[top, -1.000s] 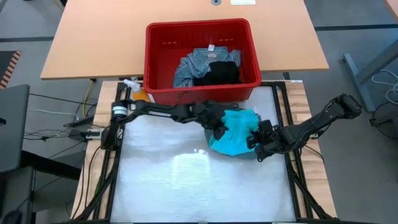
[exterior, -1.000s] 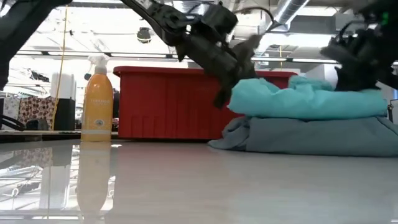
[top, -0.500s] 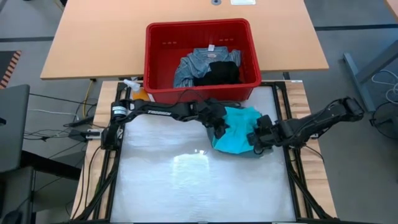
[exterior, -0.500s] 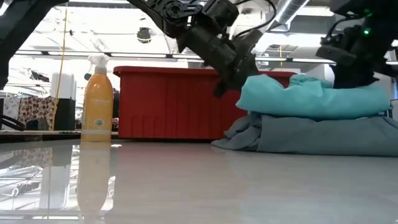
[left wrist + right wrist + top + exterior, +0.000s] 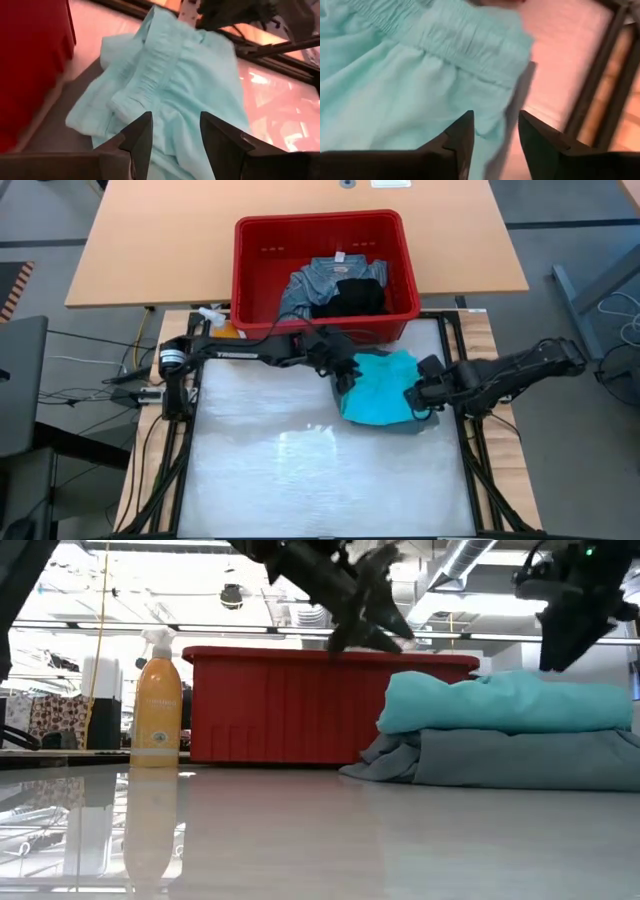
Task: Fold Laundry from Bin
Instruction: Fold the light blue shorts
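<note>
Now left tool (image 5: 345, 377) open, empty, just above turquoise garment (image 5: 380, 390); right tool (image 5: 415, 397) open, empty, over its other edge. Garment folded atop grey-green one (image 5: 520, 758), beside red bin (image 5: 325, 275).

Near half of the table (image 5: 260, 470) is left clear for passing; the far side is blocked by the bin (image 5: 325, 325), bottle (image 5: 158, 700) and stacked laundry (image 5: 380, 392).
</note>
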Motion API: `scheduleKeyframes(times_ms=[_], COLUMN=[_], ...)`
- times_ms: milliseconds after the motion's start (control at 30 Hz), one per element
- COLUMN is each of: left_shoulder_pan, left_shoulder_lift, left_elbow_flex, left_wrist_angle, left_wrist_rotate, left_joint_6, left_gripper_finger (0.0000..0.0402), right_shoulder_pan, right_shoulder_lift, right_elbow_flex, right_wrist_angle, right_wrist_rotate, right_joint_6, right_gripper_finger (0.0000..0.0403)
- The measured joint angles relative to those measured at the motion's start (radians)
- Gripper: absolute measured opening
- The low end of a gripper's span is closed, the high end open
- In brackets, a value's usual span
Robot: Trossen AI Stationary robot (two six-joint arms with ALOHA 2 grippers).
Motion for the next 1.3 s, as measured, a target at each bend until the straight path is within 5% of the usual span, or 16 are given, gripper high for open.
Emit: scheduleKeyframes(times_ms=[200, 333, 667, 867, 1300], left_shoulder_pan=[-0.046, -0.068, -0.047, -0.035, -0.031], left_shoulder_lift=[-0.016, 0.065, 0.185, 0.176, 0.174], left_elbow_flex=[0.0, -0.002, -0.003, 0.0, -0.001], left_wrist_angle=[0.034, 0.086, 0.164, 0.093, 0.057], left_wrist_rotate=[-0.039, -0.065, -0.206, -0.312, -0.334], left_joint_6=[0.067, 0.137, 0.241, 0.285, 0.293], left_gripper_finger=[0.0153, 0.0153, 0.0153, 0.0153, 0.0153], right_shoulder_pan=[0.0, 0.049, 0.006, -0.097, -0.226], right_shoulder_lift=[-0.005, -0.032, -0.026, -0.022, 0.086], right_elbow_flex=[0.118, 0.07, -0.25, -0.357, -0.399], right_wrist_angle=[-0.097, 0.23, 0.704, 0.764, 0.853], right_wrist_rotate=[0.03, 0.155, 0.379, 0.376, 0.233], right_joint_6=[-0.049, -0.248, -0.329, -0.306, -0.417], right_gripper_finger=[0.0199, 0.0189, 0.0016, 0.0025, 0.0022])
